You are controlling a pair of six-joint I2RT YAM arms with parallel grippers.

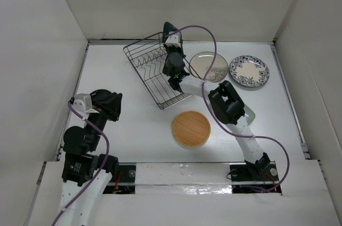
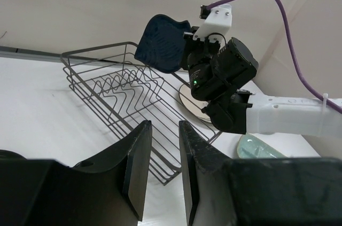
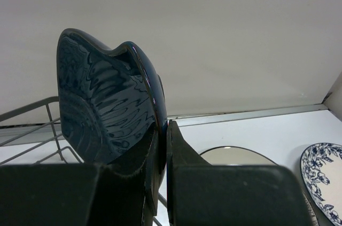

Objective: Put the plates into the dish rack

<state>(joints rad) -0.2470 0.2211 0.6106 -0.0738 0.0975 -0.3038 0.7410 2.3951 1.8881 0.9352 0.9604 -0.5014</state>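
Observation:
The dark blue leaf-shaped plate (image 3: 101, 103) stands on edge in my right gripper (image 3: 163, 130), which is shut on its rim. In the top view the plate (image 1: 170, 26) hangs above the far end of the wire dish rack (image 1: 155, 71). The left wrist view shows the same plate (image 2: 160, 41) over the rack (image 2: 107, 84). My left gripper (image 2: 164, 130) is open and holds nothing. It sits high at the left (image 1: 116, 106), well short of the rack. On the table lie the orange woven plate (image 1: 191, 128), the beige plate (image 1: 209, 65) and the floral plate (image 1: 249, 71).
The pale green plate (image 1: 249, 113) lies mostly hidden under my right arm's forearm, and shows again as the green plate (image 2: 256, 148). White walls close in the table on three sides. The rack sits at an angle, its near corner toward the orange plate.

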